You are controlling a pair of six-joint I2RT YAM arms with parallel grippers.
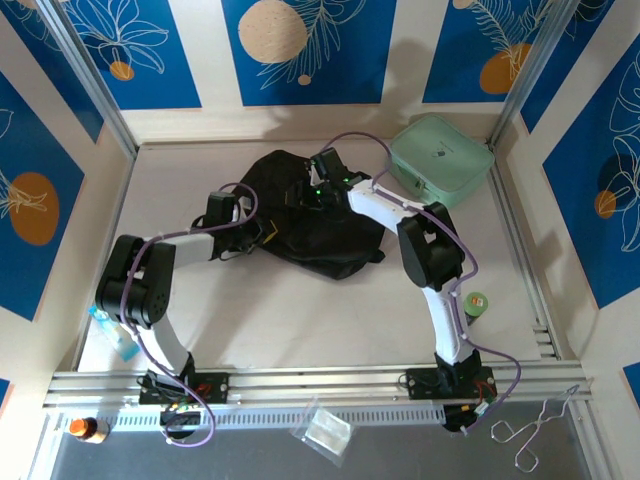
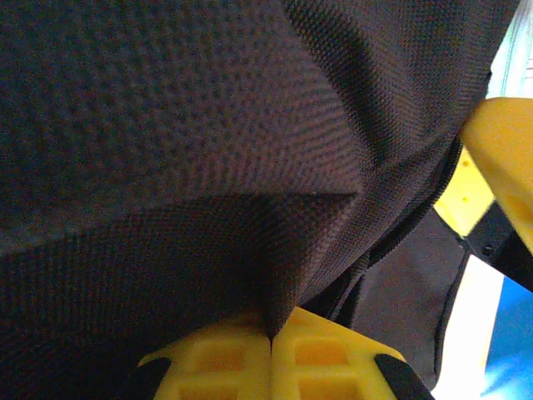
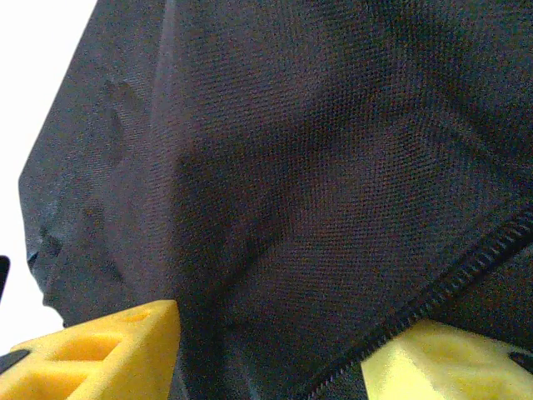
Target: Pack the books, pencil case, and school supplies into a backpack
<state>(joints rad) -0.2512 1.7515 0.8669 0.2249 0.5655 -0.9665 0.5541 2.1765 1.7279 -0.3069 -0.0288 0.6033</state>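
While left gripper (image 2: 271, 340) pinches a backpack (image 1: 310, 215) fold, right gripper (image 3: 279, 337) straddles zip (image 3: 450, 283), jaws spread; blue packet and green roll nearside.

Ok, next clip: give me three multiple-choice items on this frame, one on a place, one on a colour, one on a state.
1. Where does the mint-green case lie from the backpack? A) behind-right B) front-left C) on top
2. The small roll is: A) red B) green C) white
3. The left gripper is: A) wide open B) shut on backpack fabric C) holding a book
Answers: 1A, the top view shows it in the far right corner; 2B, it looks green there; 3B, the left wrist view shows its jaws meeting on a fabric fold.
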